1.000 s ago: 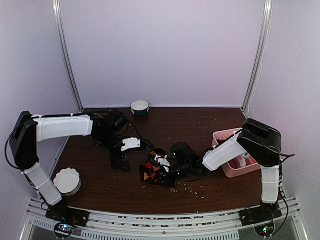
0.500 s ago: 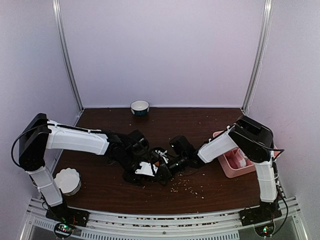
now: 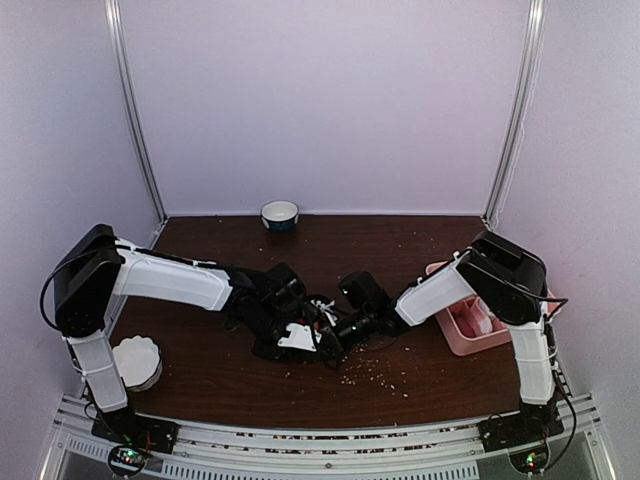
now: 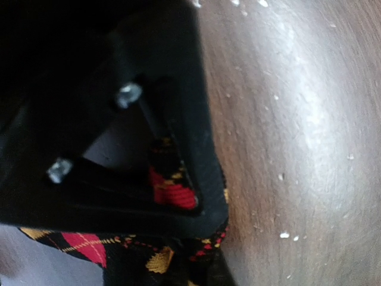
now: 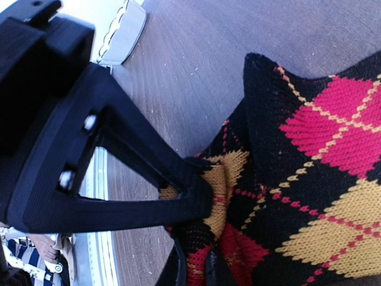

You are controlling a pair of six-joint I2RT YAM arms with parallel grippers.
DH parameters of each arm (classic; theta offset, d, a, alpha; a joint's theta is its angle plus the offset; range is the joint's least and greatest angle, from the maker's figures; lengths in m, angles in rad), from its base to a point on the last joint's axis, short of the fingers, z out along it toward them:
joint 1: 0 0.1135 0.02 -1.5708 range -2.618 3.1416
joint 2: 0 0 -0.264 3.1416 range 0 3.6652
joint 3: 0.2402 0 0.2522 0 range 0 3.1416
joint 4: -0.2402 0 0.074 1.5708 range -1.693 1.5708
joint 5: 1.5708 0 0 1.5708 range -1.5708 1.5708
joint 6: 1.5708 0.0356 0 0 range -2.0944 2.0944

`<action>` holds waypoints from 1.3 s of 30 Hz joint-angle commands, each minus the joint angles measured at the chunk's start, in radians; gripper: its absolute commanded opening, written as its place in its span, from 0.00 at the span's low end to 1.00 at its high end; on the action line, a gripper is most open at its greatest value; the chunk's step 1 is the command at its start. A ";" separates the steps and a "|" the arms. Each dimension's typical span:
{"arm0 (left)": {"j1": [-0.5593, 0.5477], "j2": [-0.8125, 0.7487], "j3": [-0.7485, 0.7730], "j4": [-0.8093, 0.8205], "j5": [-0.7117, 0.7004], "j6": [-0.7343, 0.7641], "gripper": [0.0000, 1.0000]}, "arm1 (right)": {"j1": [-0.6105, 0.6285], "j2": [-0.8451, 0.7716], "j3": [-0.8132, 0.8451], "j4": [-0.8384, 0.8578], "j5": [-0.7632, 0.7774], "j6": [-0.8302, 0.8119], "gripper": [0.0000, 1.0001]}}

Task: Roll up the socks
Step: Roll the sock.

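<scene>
The black sock with red, orange and yellow argyle diamonds [image 5: 321,179] lies bunched on the brown table [image 3: 220,375] at the centre. In the top view it is mostly hidden between the two grippers. My right gripper [image 5: 205,235] is shut on a puckered fold of it, coming in from the right [image 3: 337,327]. My left gripper [image 4: 208,238] comes in from the left [image 3: 303,338]. It is shut on the sock's other edge, and fabric [image 4: 169,190] shows through its finger frame. Only this one sock lies loose on the table.
A blue-and-white bowl [image 3: 280,214] stands at the back edge. A white fluted dish [image 3: 134,362] sits at the front left. At the right, a pink tray [image 3: 447,335] lies beside the right arm. Pale crumbs [image 3: 375,375] are scattered in front of the sock.
My left arm swung in from the left and down onto the sock, and its jaws went from wide open to shut on the fabric. The right gripper kept its grip, staying almost in place.
</scene>
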 commanded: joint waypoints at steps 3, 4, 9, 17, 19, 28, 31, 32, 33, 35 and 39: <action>0.002 0.034 0.027 -0.092 0.018 0.004 0.00 | -0.007 0.067 -0.106 -0.195 0.197 0.012 0.00; 0.009 0.044 0.047 -0.126 0.042 -0.001 0.00 | -0.007 0.039 -0.127 -0.169 0.222 0.006 0.03; 0.058 0.090 0.107 -0.235 0.132 -0.024 0.00 | -0.005 -0.155 -0.281 -0.003 0.394 -0.054 0.24; 0.110 0.151 0.217 -0.377 0.262 -0.064 0.00 | 0.002 -0.339 -0.445 0.114 0.572 -0.135 0.43; 0.122 0.173 0.251 -0.418 0.301 -0.075 0.00 | 0.012 -0.387 -0.501 0.185 0.630 -0.146 0.43; 0.161 0.277 0.358 -0.564 0.401 -0.085 0.00 | 0.109 -0.643 -0.575 0.146 1.277 -0.048 1.00; 0.168 0.300 0.379 -0.583 0.409 -0.085 0.00 | 0.051 -0.668 -0.656 0.325 1.105 -0.046 1.00; 0.170 0.306 0.386 -0.589 0.414 -0.085 0.00 | 0.069 -0.674 -0.673 0.374 1.079 -0.102 1.00; 0.172 0.315 0.394 -0.597 0.422 -0.087 0.00 | 0.111 -0.674 -0.685 0.407 1.097 -0.173 1.00; 0.177 0.336 0.414 -0.616 0.434 -0.090 0.00 | 0.208 -0.650 -0.707 0.471 1.140 -0.364 0.98; 0.186 0.383 0.455 -0.649 0.421 -0.103 0.00 | 0.334 -0.550 -0.751 0.622 0.996 -0.653 0.86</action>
